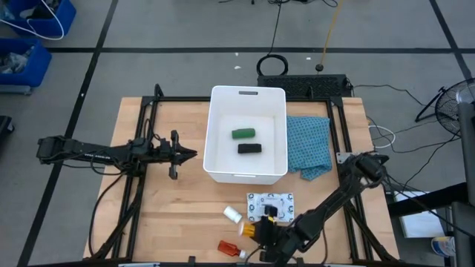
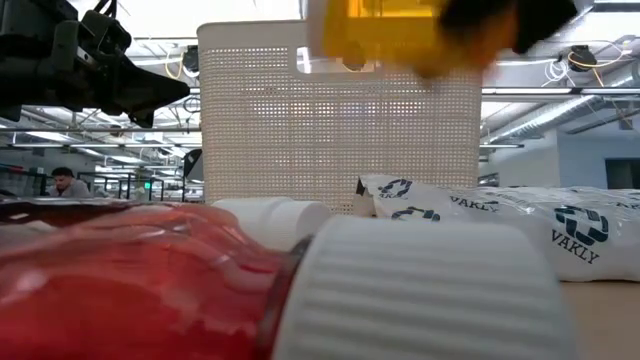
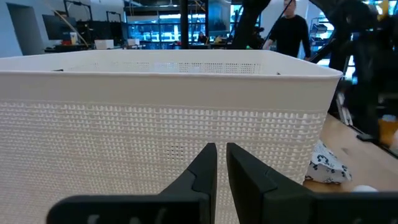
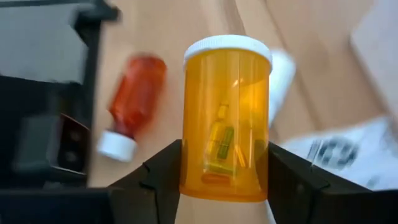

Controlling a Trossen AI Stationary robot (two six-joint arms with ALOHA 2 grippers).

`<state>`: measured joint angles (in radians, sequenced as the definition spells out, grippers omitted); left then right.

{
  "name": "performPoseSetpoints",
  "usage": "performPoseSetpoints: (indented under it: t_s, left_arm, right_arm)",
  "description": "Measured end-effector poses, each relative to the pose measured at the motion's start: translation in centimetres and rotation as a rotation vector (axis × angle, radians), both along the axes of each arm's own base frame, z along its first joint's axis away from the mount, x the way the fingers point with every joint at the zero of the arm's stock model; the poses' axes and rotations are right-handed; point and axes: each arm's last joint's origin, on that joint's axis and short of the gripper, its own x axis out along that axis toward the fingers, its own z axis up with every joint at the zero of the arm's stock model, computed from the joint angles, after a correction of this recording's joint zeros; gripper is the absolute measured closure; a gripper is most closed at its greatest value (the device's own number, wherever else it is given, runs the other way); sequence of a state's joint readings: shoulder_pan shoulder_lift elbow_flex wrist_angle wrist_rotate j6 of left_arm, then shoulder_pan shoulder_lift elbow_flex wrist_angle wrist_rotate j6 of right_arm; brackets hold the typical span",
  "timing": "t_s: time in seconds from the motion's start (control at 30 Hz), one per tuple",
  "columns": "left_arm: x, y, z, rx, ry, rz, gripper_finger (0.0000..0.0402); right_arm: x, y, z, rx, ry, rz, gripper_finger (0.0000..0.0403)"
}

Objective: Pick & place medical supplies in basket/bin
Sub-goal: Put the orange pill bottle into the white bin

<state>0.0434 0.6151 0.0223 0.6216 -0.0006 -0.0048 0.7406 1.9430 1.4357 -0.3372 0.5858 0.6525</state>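
Orange vial [image 4: 225, 118] sits clamped in the right gripper [image 4: 224, 171]; packet [image 2: 560, 232] reads, seemingly, "VAKLY".

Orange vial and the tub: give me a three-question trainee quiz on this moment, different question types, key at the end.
1. True or false: the right tool is shut on the orange vial.
2. Which items already lie in the white tub? A) green oblong and black oblong B) red bottle and printed packet C) nothing
3. Fill in: the red bottle lies on the ____, on its side.

Key
1. True; its fingers press both sides of the vial, lifted off the table.
2. A
3. table, near the small white cylinder and the printed packet. The left tool waits, shut, beside the tub.
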Motion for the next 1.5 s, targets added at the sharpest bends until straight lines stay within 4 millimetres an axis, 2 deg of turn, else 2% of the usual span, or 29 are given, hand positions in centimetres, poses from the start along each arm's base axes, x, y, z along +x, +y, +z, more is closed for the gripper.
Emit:
performPoseSetpoints:
  t_s: [0.2,0.3,0.47,0.63,0.8,1.03,1.23,1.5]
  left_arm:
    - [0.0,0.0,0.0,0.000,0.003,0.001,0.0360]
    - [0.0,0.0,0.0,0.001,0.005,0.001,0.0360]
    - [0.0,0.0,-0.1,0.007,0.010,0.001,0.0360]
    - [0.0,0.0,-0.1,0.009,0.014,0.001,0.0360]
    - [0.0,0.0,-0.1,0.009,0.014,0.001,0.0360]
    - [0.0,0.0,-0.2,0.020,0.023,0.002,0.0360]
    - [0.0,0.0,-0.2,0.021,0.026,0.002,0.0360]
    - [0.0,0.0,-0.4,0.057,0.042,0.006,0.0360]
  right_arm:
    - [-1.1,-0.5,5.8,-0.112,-0.161,0.191,0.0241]
    - [-2.0,-1.1,8.0,-0.144,-0.234,0.286,0.0241]
    - [-4.4,-2.8,9.6,-0.118,-0.327,0.458,0.0234]
    - [-7.7,-6.2,10.4,-0.011,-0.443,0.523,0.0240]
    - [-11.6,-9.5,9.6,0.035,-0.643,0.542,0.0240]
    - [-15.2,-14.1,6.4,-0.034,-0.798,0.312,0.0240]
    - [-17.0,-16.2,3.2,-0.079,-0.874,0.260,0.0238]
    - [-17.7,-17.5,1.9,-0.125,-0.906,0.233,0.0239]
